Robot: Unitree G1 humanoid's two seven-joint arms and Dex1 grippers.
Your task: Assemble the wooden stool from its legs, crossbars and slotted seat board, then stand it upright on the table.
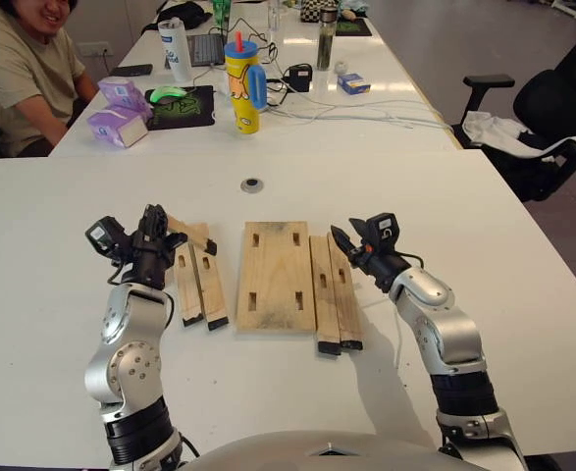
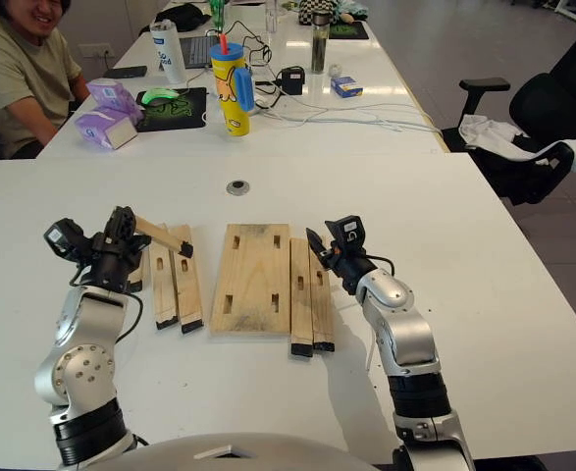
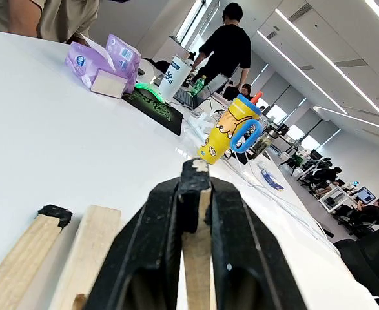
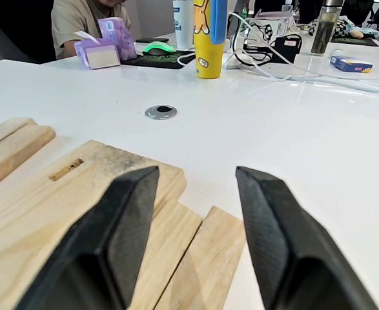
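The slotted seat board (image 1: pixel 276 275) lies flat at the table's middle. Two wooden pieces (image 1: pixel 334 289) lie side by side against its right edge, and two more (image 1: pixel 197 283) lie a little to its left. My left gripper (image 1: pixel 153 235) is shut on another wooden piece (image 1: pixel 187 234), which it holds tilted above the far ends of the left pair; in the left wrist view this piece (image 3: pixel 197 258) sits clamped between the black fingers (image 3: pixel 147 258). My right gripper (image 4: pixel 195 187) stands open just above the far ends of the right pair (image 4: pixel 202 252), with nothing in it.
A round cable grommet (image 1: pixel 253 184) sits in the table beyond the board. On the adjoining table behind stand a yellow cup (image 1: pixel 242 83), tissue packs (image 1: pixel 119 113), a mouse pad and cables. An office chair (image 1: pixel 533 128) is at the right. A person sits at far left.
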